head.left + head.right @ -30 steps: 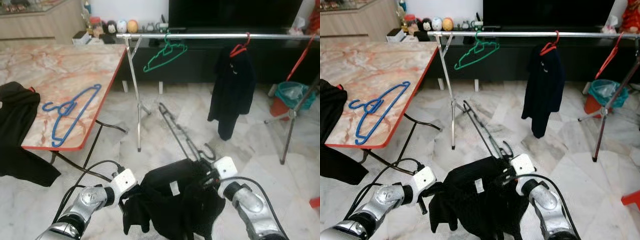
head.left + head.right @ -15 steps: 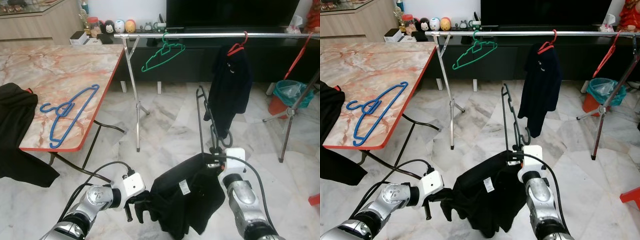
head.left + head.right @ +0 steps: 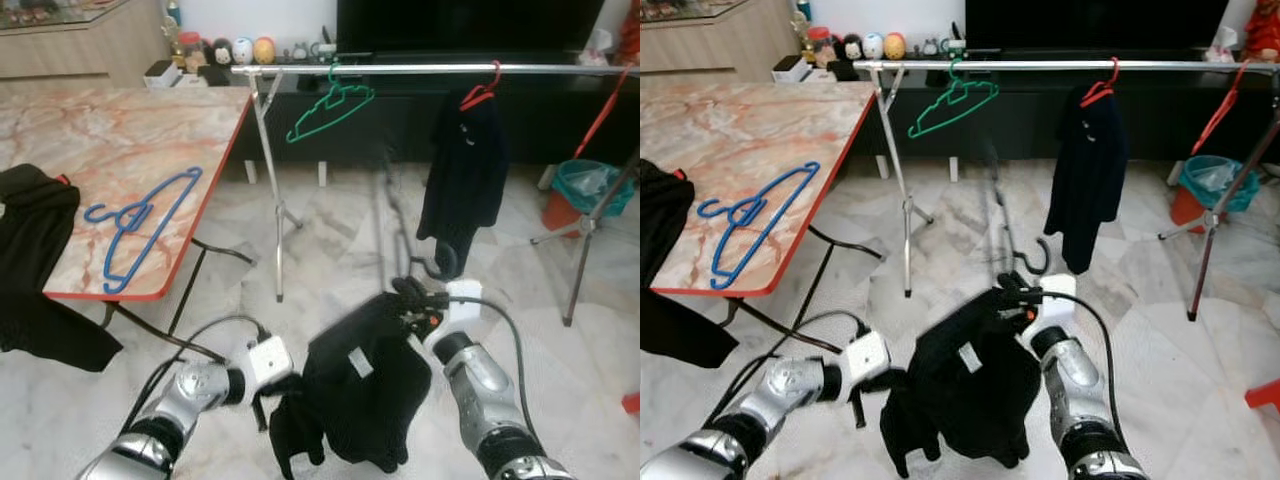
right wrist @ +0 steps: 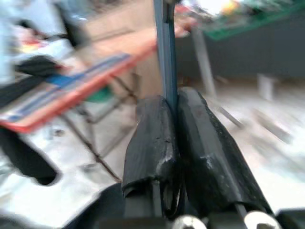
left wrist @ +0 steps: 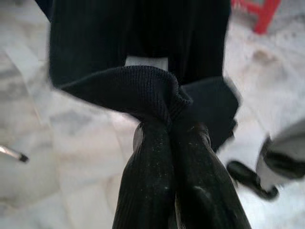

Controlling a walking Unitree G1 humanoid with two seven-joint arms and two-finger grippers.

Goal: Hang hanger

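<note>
The right gripper (image 4: 172,138) was closed tightly on a thin dark plastic hanger (image 4: 165,52), whose rod ran up between the two black fingers (image 4: 150,143). In the head views this hanger (image 3: 390,215) stood nearly upright above the gripper and was blurred, with its hook (image 3: 445,265) curling just above the wrist. A black knitted garment (image 3: 365,390) hung on the hanger low over the white marble floor (image 3: 330,250). A small white label (image 3: 357,364) showed on the cloth, but its writing was too small to read.

The left gripper (image 5: 169,131) was pinched on a ribbed edge of the same garment, at its lower left side.

Farther away a long silver clothes rail (image 3: 420,70) stood on thin legs. A green plastic hanger (image 3: 330,108) hung empty on it, and a red hanger (image 3: 480,92) carried a dark garment (image 3: 462,180).

On the robot's left, a marble-pattern table with a red edge (image 3: 200,130) held a blue plastic hanger (image 3: 140,228) and a black cloth (image 3: 35,225) that hung over its side.
</note>
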